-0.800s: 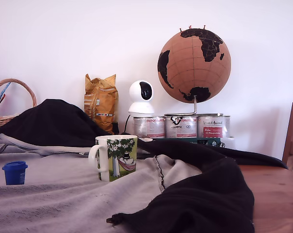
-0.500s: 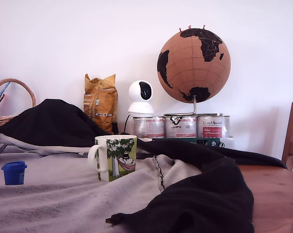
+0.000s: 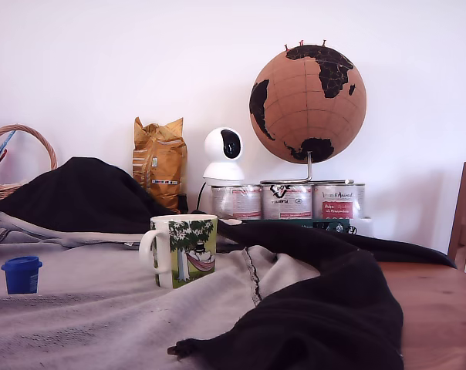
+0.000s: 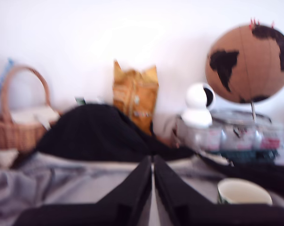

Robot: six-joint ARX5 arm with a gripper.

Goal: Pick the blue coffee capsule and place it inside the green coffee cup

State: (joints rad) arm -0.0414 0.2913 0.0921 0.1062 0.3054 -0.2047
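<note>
Approach is the step in hand: my gripper (image 4: 153, 162) has its fingers pressed together on nothing. On the grey cloth (image 3: 102, 308), the blue coffee capsule (image 3: 21, 274) stands at the exterior view's far left, well apart from the green coffee cup (image 3: 184, 250) near the middle. Next, I judge, I must swing toward the capsule, open, and descend over its rim.

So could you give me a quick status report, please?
Gripper shut, empty. Blue coffee capsule on grey cloth, apart from green coffee cup. Nothing between them.
</note>
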